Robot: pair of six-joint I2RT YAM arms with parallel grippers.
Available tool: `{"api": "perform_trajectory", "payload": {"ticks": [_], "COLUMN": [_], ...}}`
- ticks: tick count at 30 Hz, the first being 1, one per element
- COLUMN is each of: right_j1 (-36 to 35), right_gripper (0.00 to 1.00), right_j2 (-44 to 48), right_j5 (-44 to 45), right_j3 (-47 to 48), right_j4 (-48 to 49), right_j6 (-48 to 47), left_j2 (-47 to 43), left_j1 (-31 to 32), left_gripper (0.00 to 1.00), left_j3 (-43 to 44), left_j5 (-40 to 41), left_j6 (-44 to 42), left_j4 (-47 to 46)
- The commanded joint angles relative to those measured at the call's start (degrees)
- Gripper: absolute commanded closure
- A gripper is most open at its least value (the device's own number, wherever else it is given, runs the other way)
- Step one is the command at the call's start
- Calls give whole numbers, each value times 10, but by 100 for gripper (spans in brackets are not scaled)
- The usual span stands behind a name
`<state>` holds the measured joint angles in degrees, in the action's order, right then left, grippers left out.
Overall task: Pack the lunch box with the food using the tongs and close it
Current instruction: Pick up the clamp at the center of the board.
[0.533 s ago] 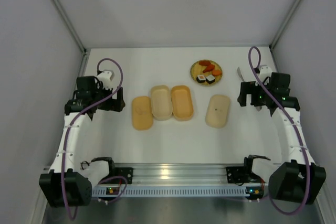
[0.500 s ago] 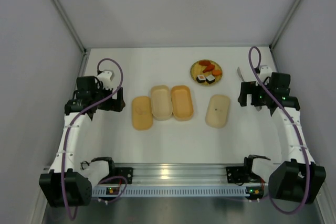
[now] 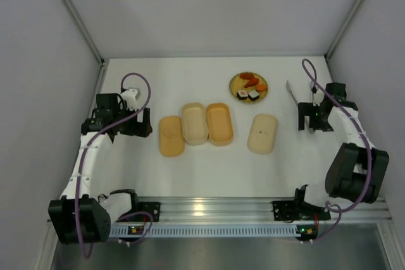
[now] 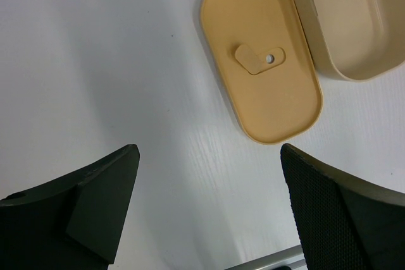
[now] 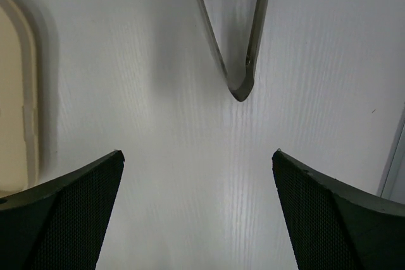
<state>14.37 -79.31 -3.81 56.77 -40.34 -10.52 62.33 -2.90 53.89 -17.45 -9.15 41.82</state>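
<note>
The tongs lie at the table's right side, slim grey metal. In the right wrist view their joined end sits just ahead of my open right gripper, with nothing between the fingers. From above, the right gripper hovers over the tongs' near end. The food, two sushi rolls and orange-red pieces, rests on a round woven plate. The lunch box lies in parts: a cream tray, an orange tray and two lids. My left gripper is open and empty beside the tabbed lid.
The woven plate stands at the back, right of centre. Grey walls close in the table on three sides. A metal rail runs along the near edge. The cream tray fills the top right corner of the left wrist view.
My right arm has folded in and its gripper has shifted right, over the tongs' near end. The left gripper has sunk slightly.
</note>
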Motion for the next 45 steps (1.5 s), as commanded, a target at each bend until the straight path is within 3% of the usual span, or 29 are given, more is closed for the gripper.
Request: {"api": "perform_trajectory", "payload": {"ticks": [1, 16, 31, 38, 45], "right_j1": [15, 25, 23, 22, 22], "right_gripper": [1, 1, 2, 13, 40], "right_j2": [-42, -244, -385, -392, -386], "right_j5": [36, -15, -64, -80, -83], "right_j3": [40, 143, 294, 291, 266], "right_j4": [-8, 75, 73, 65, 61], "right_j6": [-6, -21, -4, -10, -22], "left_j2": [15, 89, 126, 119, 108], "left_j1": [1, 2, 1, 1, 1], "left_gripper": [2, 2, 2, 2, 2], "left_j3": [-1, 28, 43, 43, 46], "left_j5": [-16, -14, -13, -13, -14], "left_j6": [-3, -10, 1, 3, 3], "left_j4": [-19, -43, -57, -56, -51]}}
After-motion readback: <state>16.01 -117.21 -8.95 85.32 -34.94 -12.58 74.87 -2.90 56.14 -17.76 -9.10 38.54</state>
